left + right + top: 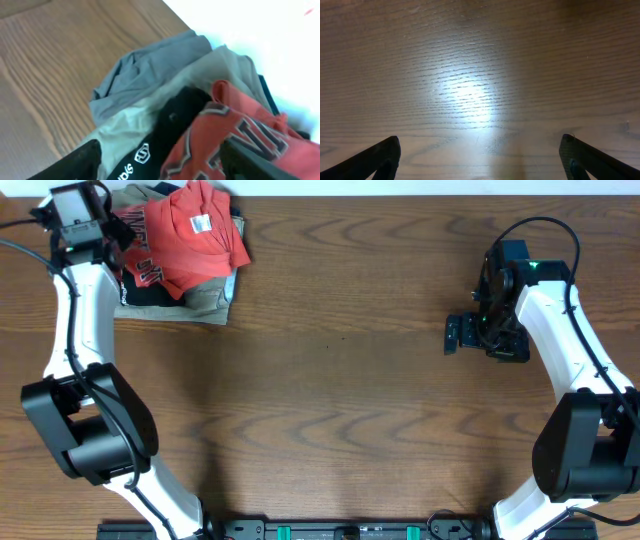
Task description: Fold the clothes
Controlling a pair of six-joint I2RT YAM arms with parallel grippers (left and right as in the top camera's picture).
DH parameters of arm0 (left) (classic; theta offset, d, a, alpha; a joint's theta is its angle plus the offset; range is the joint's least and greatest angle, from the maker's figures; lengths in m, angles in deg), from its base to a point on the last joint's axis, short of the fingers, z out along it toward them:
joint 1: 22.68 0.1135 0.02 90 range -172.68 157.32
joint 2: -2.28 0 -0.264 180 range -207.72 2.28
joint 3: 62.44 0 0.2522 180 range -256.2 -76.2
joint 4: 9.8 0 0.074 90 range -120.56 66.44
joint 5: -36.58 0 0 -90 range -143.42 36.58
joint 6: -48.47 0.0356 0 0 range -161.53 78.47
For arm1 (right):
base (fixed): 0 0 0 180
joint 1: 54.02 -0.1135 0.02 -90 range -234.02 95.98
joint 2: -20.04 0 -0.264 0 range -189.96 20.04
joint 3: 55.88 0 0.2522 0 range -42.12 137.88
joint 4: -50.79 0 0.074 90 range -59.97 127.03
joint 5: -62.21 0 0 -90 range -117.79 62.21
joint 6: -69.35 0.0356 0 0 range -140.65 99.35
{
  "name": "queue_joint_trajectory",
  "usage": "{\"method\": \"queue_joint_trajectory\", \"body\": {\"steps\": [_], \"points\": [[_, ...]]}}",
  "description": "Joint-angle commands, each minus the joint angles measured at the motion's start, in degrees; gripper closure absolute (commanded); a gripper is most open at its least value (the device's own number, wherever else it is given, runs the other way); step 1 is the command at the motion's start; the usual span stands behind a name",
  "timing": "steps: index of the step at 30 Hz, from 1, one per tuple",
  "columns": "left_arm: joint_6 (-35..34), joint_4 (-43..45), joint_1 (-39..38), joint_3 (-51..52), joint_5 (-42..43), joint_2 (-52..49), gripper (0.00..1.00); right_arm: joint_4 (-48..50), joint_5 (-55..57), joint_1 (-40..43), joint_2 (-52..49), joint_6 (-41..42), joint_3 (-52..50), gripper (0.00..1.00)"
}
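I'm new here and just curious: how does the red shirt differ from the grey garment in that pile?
The red shirt carries white lettering; the grey garment is plain. The red shirt lies on top; the grey garment lies underneath, on the table. Both are rumpled and heaped together.

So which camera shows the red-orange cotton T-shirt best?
Overhead: the whole crumpled red-orange cotton T-shirt, white neck label included, atop the garment pile. Left wrist shows only a blurry close-up of its lettering; right wrist shows just the wooden table.
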Motion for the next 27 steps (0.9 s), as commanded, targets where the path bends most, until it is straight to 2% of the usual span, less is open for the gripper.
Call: {"method": "queue_joint_trajectory", "body": {"steps": [1, 4, 9, 13, 15, 18, 22, 27], "points": [[0.2, -1.8, -0.2, -1.5, 0.0, 1.2, 0.22, 0.0, 0.6, -0.7, 1.0, 0.7, 0.7, 0.01], [0.2, -2.8, -0.2, -1.5, 4.5, 3.4, 0.22, 0.0, 0.6, -0.7, 1.0, 0.7, 0.7, 0.01], [0.1, -5.6, -0.2, -1.5, 18.1, 9.0, 0.21, 0.0, 0.6, -0.7, 1.0, 0.7, 0.7, 0.01], [0.1, -12.1, -0.2, -1.5, 31.7, 14.9, 0.17, 0.0, 0.6, -0.7, 1.0, 0.7, 0.7, 0.01], [0.2, -16.8, -0.2, -1.5, 35.8, 17.9, 0.16, 0.0, 0.6, -0.7, 1.0, 0.7, 0.7, 0.01], [0.2, -25.8, -0.2, -1.5, 36.6, 21.9, 0.16, 0.0, 0.6, -0.7, 1.0, 0.7, 0.7, 0.01], [5.4, -38.4, -0.3, -0.4, 36.6, 27.7, 0.17, 0.0, 0.6, -0.7, 1.0, 0.7, 0.7, 0.01], [12.3, -44.9, -2.1, 8.7, 36.6, 38.6, 0.19, 0.0, 0.6, -0.7, 1.0, 0.7, 0.7, 0.01]]}}
